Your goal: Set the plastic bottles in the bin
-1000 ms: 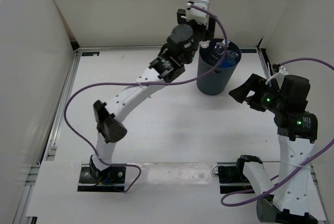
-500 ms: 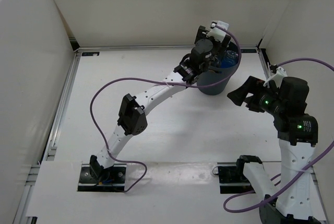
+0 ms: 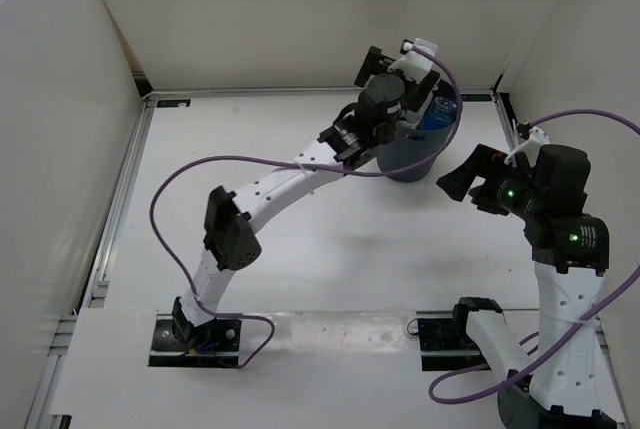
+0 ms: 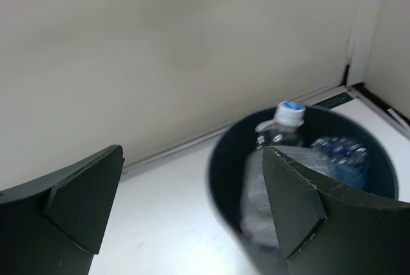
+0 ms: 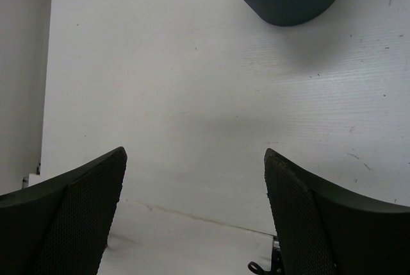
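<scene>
The bottles [image 4: 282,124] lie in the bin [image 3: 406,162], both pincers wide apart.
I see it at one o'clock on the white bench [image 3: 330,244], white walls [image 3: 260,19] around; left pincer [image 4: 192,172] empty over its rim, right pincer [image 5: 192,166] above the bench.

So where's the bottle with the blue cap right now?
In the left wrist view the blue-capped bottle sits cap-up inside the dark grey bin, a blue-tinted bottle to its right. From above, that bin is near the table's far right corner.
</scene>
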Available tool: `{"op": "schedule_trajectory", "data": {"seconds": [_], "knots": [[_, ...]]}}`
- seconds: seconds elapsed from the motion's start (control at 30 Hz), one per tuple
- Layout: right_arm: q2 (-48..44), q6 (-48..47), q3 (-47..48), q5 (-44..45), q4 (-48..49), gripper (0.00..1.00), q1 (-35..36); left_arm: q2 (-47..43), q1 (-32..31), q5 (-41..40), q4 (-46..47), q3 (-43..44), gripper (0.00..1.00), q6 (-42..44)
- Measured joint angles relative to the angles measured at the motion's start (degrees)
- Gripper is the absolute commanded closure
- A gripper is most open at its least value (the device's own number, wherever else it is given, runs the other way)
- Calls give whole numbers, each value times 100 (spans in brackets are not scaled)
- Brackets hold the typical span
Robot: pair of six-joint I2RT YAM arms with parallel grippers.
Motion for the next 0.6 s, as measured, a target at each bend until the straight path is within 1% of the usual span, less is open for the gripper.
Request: {"op": "schedule_trajectory", "data": {"seconds": [0.07, 0.17, 0.3, 0.4, 0.5, 0.6], "knots": [[90, 0, 57, 61, -48, 11, 0, -479, -33, -291, -511, -127, 0, -52], [280, -2, 184, 92, -66, 11, 0, -1746, -35, -667, -1274, -866, 0, -271], [457, -2, 236, 9, -63, 11, -72, -3757, 72, -1001, -1987, -2354, 0, -601], [455, -2, 236, -85, -55, 11, -153, -5010, 289, -1408, -2472, -3488, 0, -896], [444, -15, 236, -188, -44, 11, -254, -5781, 391, -1867, -2743, -4500, 0, -1274], [450, -35, 236, -271, -46, 11, -345, -6190, 389, -2017, -2929, -5416, 0, -1891]]}}
